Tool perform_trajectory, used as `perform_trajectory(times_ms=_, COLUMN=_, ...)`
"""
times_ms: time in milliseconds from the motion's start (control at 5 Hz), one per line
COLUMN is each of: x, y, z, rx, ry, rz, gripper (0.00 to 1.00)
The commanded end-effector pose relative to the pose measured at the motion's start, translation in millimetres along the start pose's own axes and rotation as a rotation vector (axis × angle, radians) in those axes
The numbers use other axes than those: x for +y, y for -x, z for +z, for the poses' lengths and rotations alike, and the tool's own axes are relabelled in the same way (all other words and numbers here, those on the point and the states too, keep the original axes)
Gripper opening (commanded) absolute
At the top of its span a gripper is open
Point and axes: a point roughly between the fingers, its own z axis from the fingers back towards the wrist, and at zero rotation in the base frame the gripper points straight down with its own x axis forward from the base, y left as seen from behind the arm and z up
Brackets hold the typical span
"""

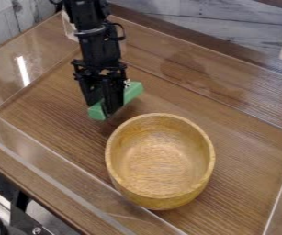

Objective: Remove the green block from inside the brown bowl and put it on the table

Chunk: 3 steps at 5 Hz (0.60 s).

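One green block (116, 100) is held between the closed jaws (105, 104), out of the brown bowl (159, 161) and beyond its far-left rim in the picture. Its long axis is slanted from lower left to upper right, with an end shown on either side of the jaws; whether wood is touched beneath cannot be told. For the release, a short, straight lowering is probably called for, clear of the rim. The block is plain and straight-edged, the bowl round, thick-walled and pale, the table (57, 115) brown, grained and glossy.

Green block (132, 93) — bright, partly hidden — outside the brown bowl (161, 160); bowl round, upright on the table (235, 87).
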Motion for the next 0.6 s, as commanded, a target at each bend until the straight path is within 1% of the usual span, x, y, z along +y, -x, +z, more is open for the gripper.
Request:
perform_trajectory(times_ms=0, x=3.8, y=-9.3, z=17.0, rx=-0.052, ry=-0.026, rz=-0.008, gripper=0.00)
perform_trajectory(times_ms=400, x=6.2, y=-10.3, z=18.2, rx=-0.051, ry=-0.019, rz=-0.005, gripper=0.00)
